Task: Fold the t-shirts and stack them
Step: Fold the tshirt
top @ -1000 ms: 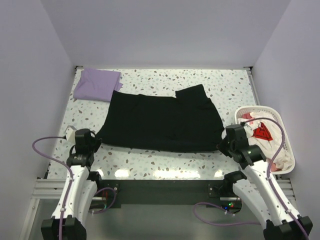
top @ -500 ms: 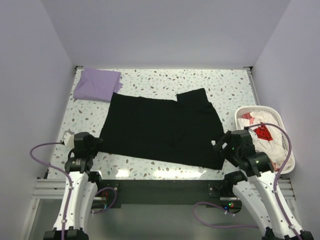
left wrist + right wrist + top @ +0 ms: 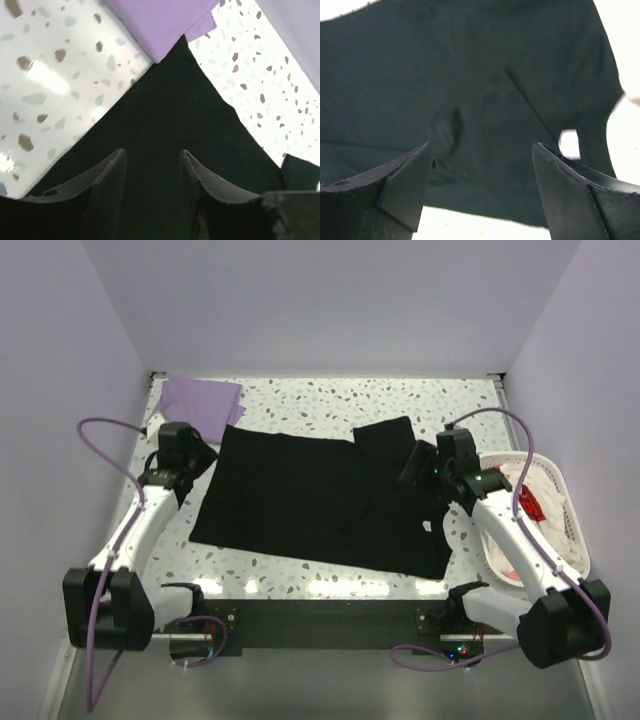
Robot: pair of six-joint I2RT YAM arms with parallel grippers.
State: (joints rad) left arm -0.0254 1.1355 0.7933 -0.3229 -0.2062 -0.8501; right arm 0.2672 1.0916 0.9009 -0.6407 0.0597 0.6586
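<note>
A speckled terrazzo table (image 3: 300,570) sits boxed in by plain pale lavender walls (image 3: 330,300), brightly lit.

Pretty clearly a robotics lab test cell, not somebody's home. The speckled table (image 3: 330,400) is boxed in on three sides by plain pale walls (image 3: 330,300). A white left arm (image 3: 140,530) and right arm (image 3: 510,540) are mounted at the table's near edge, with purple cables (image 3: 105,421) looping loose off them. Bare, bright, no furniture-type stuff.
</note>
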